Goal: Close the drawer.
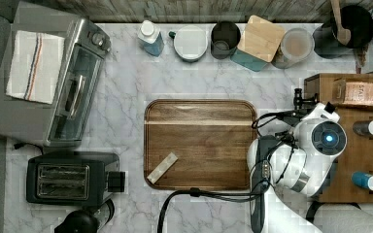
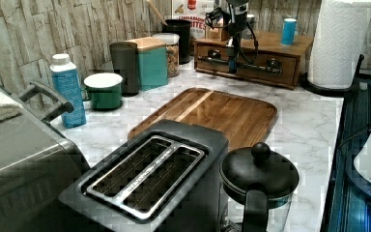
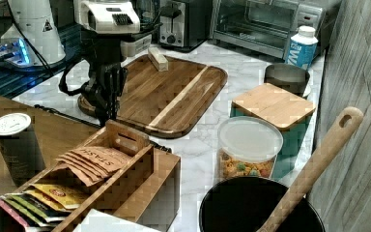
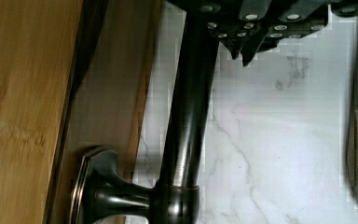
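Left view: the drawer (image 2: 244, 65) sits in the wooden cabinet (image 2: 270, 46) at the far end of the marble counter (image 2: 299, 125), its front panel nearly flush with the cabinet face. The gripper (image 2: 232, 67) hangs at the dark bar handle (image 4: 189, 107). Wrist view: the fingers (image 4: 242, 46) meet beside the handle, clasping nothing.

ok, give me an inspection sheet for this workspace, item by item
Surface: white marble counter; wooden serving board at centre.
Job's things: drawer front looks flush with the cabinet; dark bar handle.
Clutter: toaster, toaster oven, kettle, canisters, tea bag box, paper towel roll.
Gripper: gripper by the handle; fingers seem together.
Cables: black cable across the counter.
Surroundings: stone-tile wall.
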